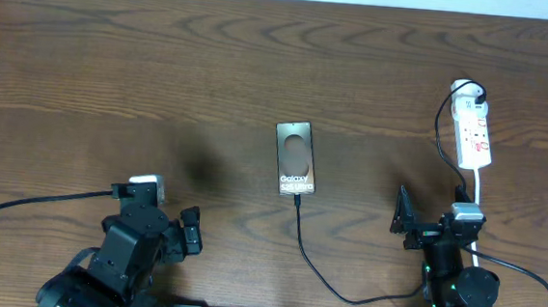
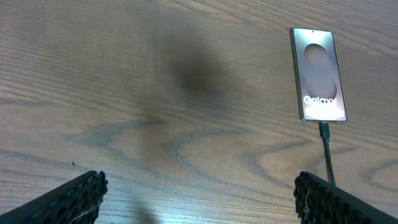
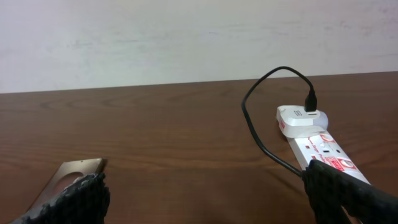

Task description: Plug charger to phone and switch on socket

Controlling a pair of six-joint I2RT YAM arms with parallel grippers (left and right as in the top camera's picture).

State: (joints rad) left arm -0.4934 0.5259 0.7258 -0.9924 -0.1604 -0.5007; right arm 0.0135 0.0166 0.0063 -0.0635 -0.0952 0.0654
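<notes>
White socket [image 1: 473, 134] lies ahead of our right gripper [image 1: 432, 221], long axis running away from it; our left gripper [image 1: 166, 209] sits farther off; both gape empty.

Even, diffuse light covers the wooden worktop [image 1: 116, 55], broken by one soft shadow patch [image 1: 201, 163] left of centre. Pale glare washes the phone [image 2: 318, 74], its lettering blooming. The white socket [image 1: 474, 134] runs near overexposure. The left pincer [image 2: 199, 196] shows fingertips [image 2: 71, 199] dark and soft-edged in the frame's lower corners.
</notes>
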